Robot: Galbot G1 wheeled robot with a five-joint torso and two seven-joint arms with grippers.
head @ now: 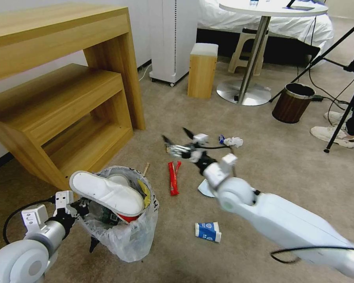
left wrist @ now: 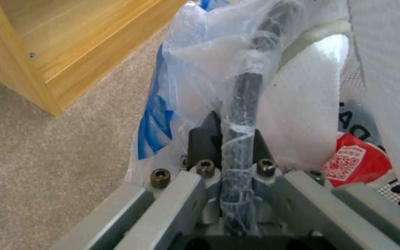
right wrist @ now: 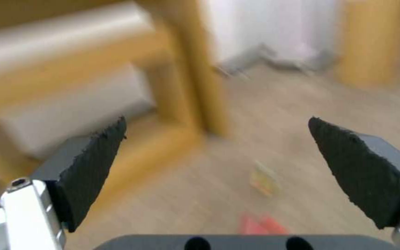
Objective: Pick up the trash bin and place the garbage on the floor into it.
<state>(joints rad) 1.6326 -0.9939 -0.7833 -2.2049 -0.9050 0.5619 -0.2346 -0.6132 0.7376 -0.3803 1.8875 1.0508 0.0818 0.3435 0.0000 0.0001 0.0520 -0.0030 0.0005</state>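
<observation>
The trash bin (head: 122, 232), lined with a crinkled clear bag, is at the lower left over the beige floor (head: 177, 251). A white slipper (head: 106, 192) lies across its top, and a red packet (left wrist: 355, 163) sits inside. My left gripper (head: 80, 207) is shut on the bag-covered bin rim (left wrist: 244, 104). My right gripper (head: 176, 135) hangs open above the carpet, holding nothing, just beyond a red wrapper (head: 173, 179). More garbage lies around: a blue-white carton (head: 208, 231), a white tissue (head: 233, 141), a wooden stick (head: 146, 169) and a white piece (head: 205, 188) partly hidden under my right arm.
A wooden shelf unit (head: 67, 98) stands close on the left of the bin. Farther back are a brown wood-grain bin (head: 293, 103), a round table's base (head: 244, 92), a wooden stool (head: 202, 70) and tripod legs (head: 342, 118). A person's shoe (head: 330, 133) shows at the right.
</observation>
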